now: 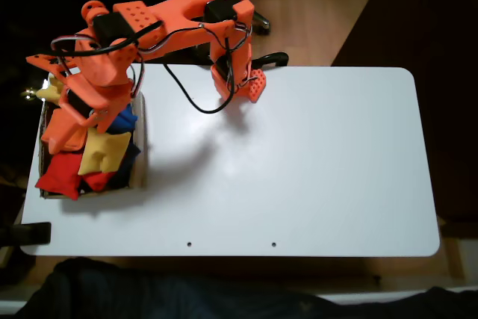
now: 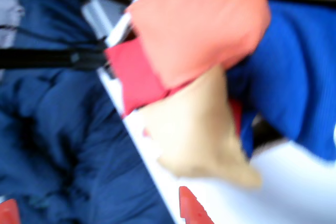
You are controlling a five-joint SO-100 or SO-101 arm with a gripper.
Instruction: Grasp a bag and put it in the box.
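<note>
The arm is moving over the box [image 1: 139, 156] at the table's [image 1: 299, 169] left end in the fixed view — the bag [image 1: 104, 151] sits inside already. Jaws are wide, though whether they're still moving can't be told; retreat is probably called for next.

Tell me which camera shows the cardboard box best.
The fixed view: the box sits at the table's left end, its brown right wall visible, filled with colored beanbags under the arm. The wrist view is blurred and close on beanbags; I cannot make out the box there.
</note>
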